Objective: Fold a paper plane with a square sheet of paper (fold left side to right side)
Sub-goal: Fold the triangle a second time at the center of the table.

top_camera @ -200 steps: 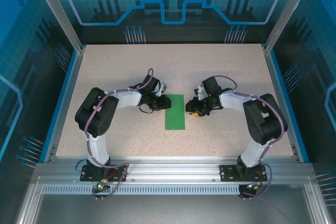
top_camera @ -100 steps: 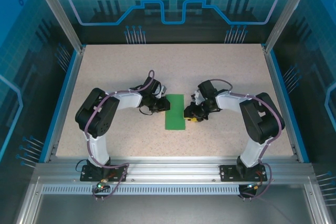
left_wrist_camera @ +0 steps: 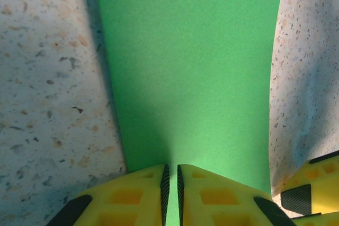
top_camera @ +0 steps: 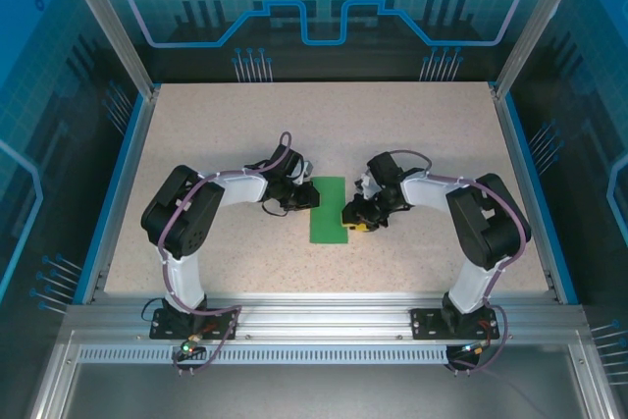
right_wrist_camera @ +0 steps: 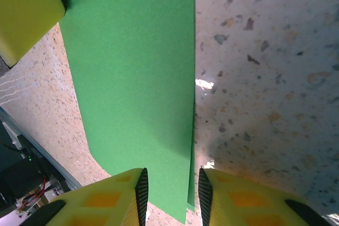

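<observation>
Pinching the left long edge of the square sheet of paper [left_wrist_camera: 190, 62] with the left fingers [left_wrist_camera: 159, 194], pads set together to a hairline slit and apparently clamped on that edge, judging by the shadow under the lifted side. Straddling the opposite, right edge with the right fingers [right_wrist_camera: 130, 199], set apart, gripping nothing, with a corner of the sheet loose in the gap. Seen from above as a narrow upright strip near the middle of the tabletop [top_camera: 196, 144], well apart from every edge.

To fold well: lift the left edge low, sweep it over in an arc, land it flush on the right edge with corners matched. Keep the right side pinned against sliding. Press the crease only after alignment.

No brand, label or readable writing on paper or fingers; just blue circuit-pattern graphics on the back panel [top_camera: 314, 7].
</observation>
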Robot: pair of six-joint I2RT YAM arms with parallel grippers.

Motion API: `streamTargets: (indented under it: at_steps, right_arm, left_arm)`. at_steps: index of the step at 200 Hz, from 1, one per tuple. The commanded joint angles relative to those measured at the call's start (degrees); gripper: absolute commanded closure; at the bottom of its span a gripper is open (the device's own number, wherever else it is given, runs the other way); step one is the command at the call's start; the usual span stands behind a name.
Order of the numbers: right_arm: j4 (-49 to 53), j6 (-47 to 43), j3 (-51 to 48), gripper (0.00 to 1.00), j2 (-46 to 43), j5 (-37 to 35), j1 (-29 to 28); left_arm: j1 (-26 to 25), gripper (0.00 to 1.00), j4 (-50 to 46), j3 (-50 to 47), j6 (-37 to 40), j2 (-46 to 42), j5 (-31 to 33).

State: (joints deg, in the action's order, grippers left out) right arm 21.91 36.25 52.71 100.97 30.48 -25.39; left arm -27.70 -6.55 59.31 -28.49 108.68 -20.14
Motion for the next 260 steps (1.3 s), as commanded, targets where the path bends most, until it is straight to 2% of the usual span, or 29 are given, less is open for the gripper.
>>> streamTargets:
  at_steps: [1,157,173,202,230,260]
  right_arm:
    - [1.3,0.58,-0.08,0.67,1.21,1.21,-1.13]
    - [-2.83,3.53,0.56,0.68,1.39,3.21,-2.22]
    - [-3.02,3.91,0.54,0.68,1.36,3.65,-1.9]
    - [-4.88,5.32,-0.14,0.68,0.71,4.6,-0.87]
    - [-7.55,7.14,0.49,0.68,1.28,7.57,-0.02]
    - [-7.17,7.61,2.67,0.67,2.24,8.16,0.98]
  left_arm:
    - [-0.64,0.84,-2.51,-0.86,0.59,-0.31,1.6]
    - [-0.7,0.81,-0.81,-1.3,0.19,-2.03,0.28]
    - [-0.73,0.77,-0.63,-1.25,0.51,-3.08,0.2]
    - [-0.71,0.62,2.07,-3.17,1.31,-7.34,0.83]
    - [-0.7,0.49,8.13,-9.19,3.05,-15.39,2.18]
    - [-2.74,0.43,8.56,-14.49,7.9,-24.74,6.07]
